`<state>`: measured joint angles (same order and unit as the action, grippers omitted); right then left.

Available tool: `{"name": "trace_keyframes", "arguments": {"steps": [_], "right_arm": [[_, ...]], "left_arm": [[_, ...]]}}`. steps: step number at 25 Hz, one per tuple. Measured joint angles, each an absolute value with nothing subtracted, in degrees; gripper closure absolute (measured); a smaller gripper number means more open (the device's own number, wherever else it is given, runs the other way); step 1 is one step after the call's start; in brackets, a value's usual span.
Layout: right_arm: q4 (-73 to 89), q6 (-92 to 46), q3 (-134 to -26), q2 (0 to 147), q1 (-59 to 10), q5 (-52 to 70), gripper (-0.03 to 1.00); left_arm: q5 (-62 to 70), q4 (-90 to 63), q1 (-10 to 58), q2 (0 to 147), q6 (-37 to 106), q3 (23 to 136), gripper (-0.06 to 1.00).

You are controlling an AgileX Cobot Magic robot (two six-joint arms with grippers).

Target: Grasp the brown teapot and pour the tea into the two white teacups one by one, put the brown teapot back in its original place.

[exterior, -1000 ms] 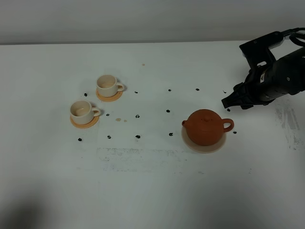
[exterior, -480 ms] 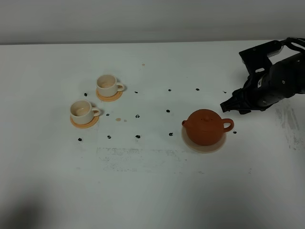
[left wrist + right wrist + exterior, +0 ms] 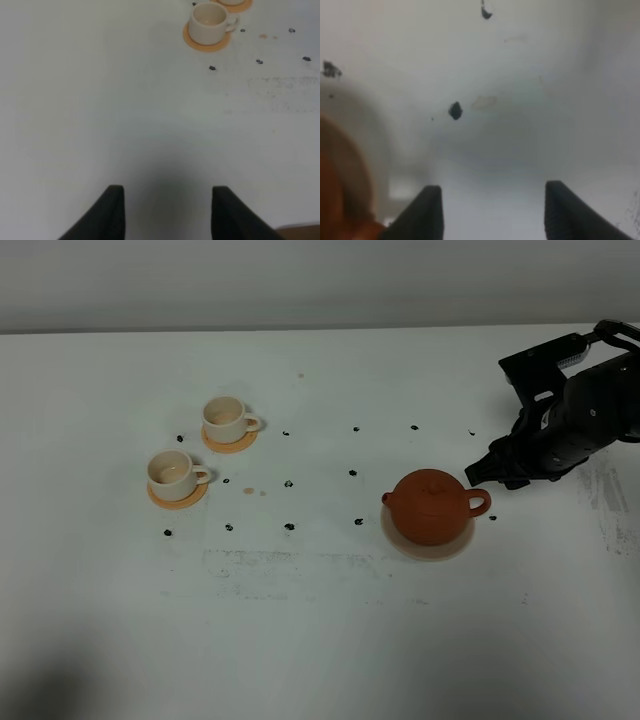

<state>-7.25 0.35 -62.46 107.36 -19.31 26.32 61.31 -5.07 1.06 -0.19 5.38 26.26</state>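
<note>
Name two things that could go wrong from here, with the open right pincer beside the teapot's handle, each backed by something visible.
1. The handle is a small loop, and the brown teapot lies beside the open right pincer, not between its jaws: a misaligned approach could shove it off its pale coaster.
2. The two white teacups are small and stand close together: the pour may spill, as brownish spots beside them hint.

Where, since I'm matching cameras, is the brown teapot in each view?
Exterior high: brown teapot right of centre, on its beige coaster.
Left wrist: not in view.
Right wrist: its blurred edge, near the right pincer.
Shared landmark: black table dots.
</note>
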Motion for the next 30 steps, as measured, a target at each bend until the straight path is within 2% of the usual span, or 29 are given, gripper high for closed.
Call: {"name": "trace_keyframes", "arguments": {"steps": [16,30], "right_arm": [[-0.3,-14.3,-62.3,107.4,-20.7,27.9,0.53],[6.3,-27.3,-62.3,106.8,-20.7,34.5,0.53]], "left_arm": [[61.3,-5.1,1.1,-0.2,5.4,26.3,0.52],[61.3,-5.1,1.1,-0.2,5.4,26.3,0.52]]}}
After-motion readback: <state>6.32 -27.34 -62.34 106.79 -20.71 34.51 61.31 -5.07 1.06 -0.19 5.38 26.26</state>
